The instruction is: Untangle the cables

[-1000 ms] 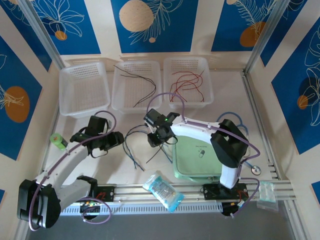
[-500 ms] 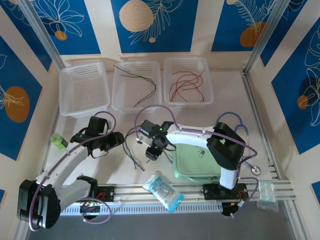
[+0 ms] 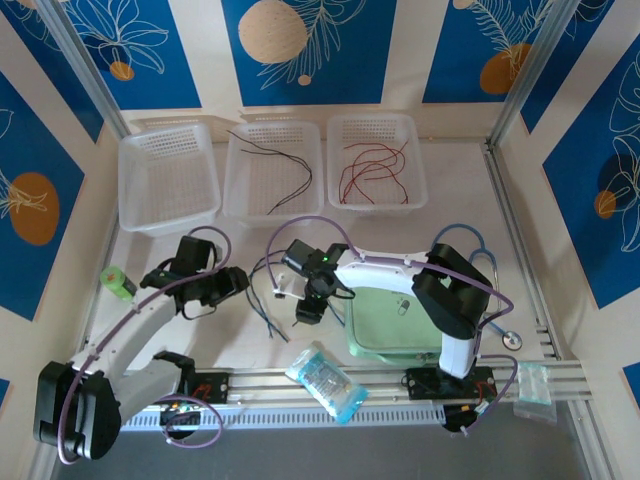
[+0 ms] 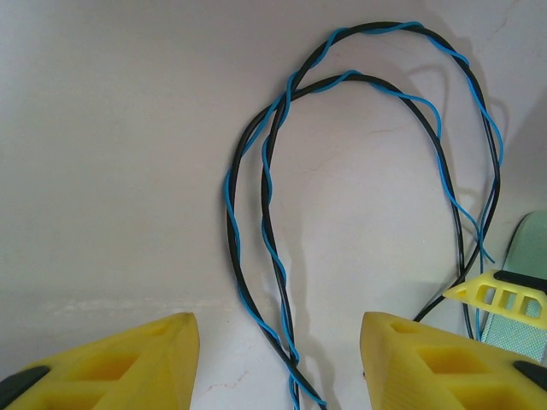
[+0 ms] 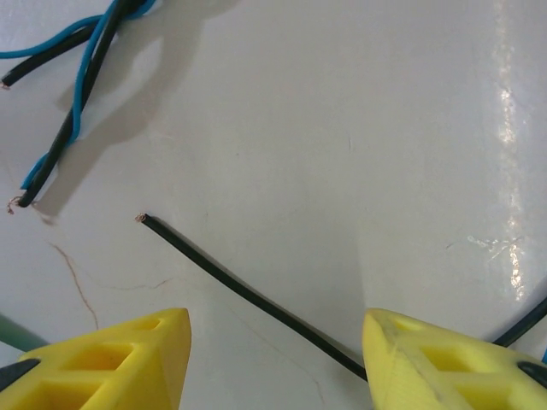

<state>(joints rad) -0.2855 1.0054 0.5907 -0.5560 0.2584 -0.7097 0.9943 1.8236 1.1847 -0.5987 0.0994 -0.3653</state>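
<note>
Cables (image 4: 272, 231), twisted blue-and-black, lie under the left claw (image 4: 278, 342), fingers parted; right claw (image 5: 273, 342) gapes over one black strand (image 5: 248, 293).

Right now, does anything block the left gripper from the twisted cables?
Nothing visible does. The open left gripper hangs over the table, and the twisted black and blue cables lie uncovered, running in between its fingers.

We see three translucent white plastic baskets (image 3: 165, 222) at the back. Nearer us lie a pale green pouch (image 3: 392, 322) and a clear plastic packet (image 3: 325, 380).
</note>
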